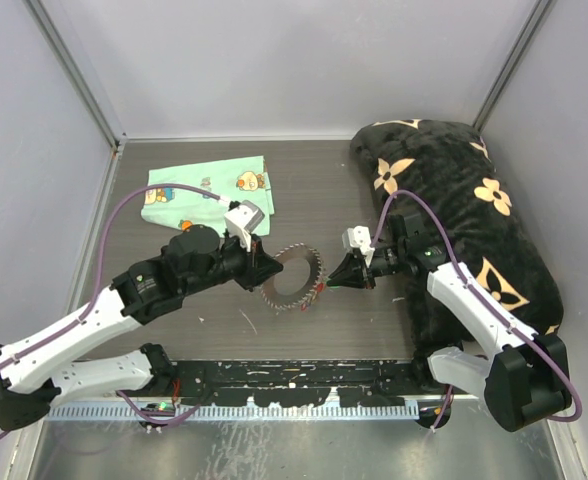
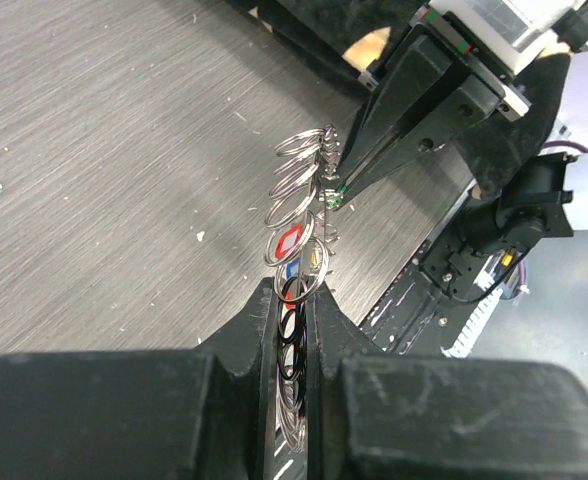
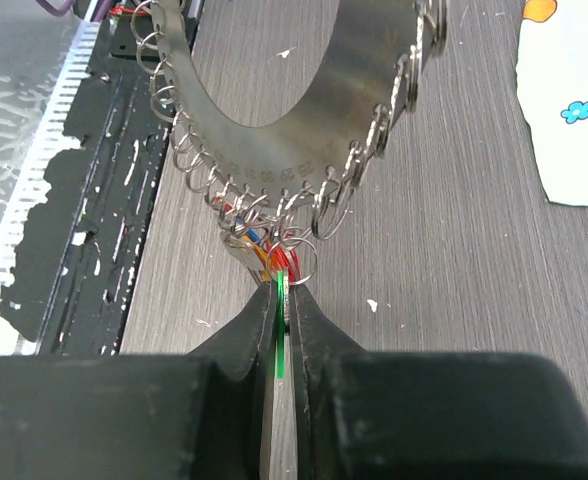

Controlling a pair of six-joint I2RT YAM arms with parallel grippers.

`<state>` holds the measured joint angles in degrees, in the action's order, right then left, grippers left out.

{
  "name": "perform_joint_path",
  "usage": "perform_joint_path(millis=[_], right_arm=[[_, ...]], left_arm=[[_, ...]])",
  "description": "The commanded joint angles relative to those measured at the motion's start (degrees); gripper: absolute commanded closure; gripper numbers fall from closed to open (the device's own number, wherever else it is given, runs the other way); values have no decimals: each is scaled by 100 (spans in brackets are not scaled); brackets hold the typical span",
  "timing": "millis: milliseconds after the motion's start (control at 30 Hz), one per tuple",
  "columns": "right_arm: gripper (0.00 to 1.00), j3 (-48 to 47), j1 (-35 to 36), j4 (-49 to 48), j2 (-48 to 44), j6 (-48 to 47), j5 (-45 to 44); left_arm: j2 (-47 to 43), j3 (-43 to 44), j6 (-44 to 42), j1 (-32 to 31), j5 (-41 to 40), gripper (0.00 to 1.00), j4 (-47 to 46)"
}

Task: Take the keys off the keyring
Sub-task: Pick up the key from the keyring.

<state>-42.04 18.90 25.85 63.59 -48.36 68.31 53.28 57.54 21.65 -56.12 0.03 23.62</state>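
The keyring is a flat silver loop fringed with small split rings, held well above the table between both grippers. My left gripper is shut on its left rim; in the left wrist view the rim and its small rings run between the jaws. The keys hang in a bunch at the ring's right side, with red, blue and orange heads. My right gripper is shut on a green-headed key just below the keyring's band. The right gripper also shows in the left wrist view.
A mint-green cartoon-print cloth lies at the back left, and its edge shows in the right wrist view. A black cushion with beige flowers fills the right side. A black rail runs along the near edge. Grey walls enclose the table.
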Motion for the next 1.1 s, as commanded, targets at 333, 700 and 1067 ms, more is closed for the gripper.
perform_joint_path(millis=[333,700,1067], right_arm=[[99,-410,-22,773,13,-809,-187],[99,-581,-17,1222,140,-1159,10],[99,-701,-18,1364,176,-1211,-322]], left_arm=[[217,389,-922,105,211,100,-364],[88,-477,-1108,105,567,100,-1608],[-389,-1548,-1044,108,243,100,-2576]])
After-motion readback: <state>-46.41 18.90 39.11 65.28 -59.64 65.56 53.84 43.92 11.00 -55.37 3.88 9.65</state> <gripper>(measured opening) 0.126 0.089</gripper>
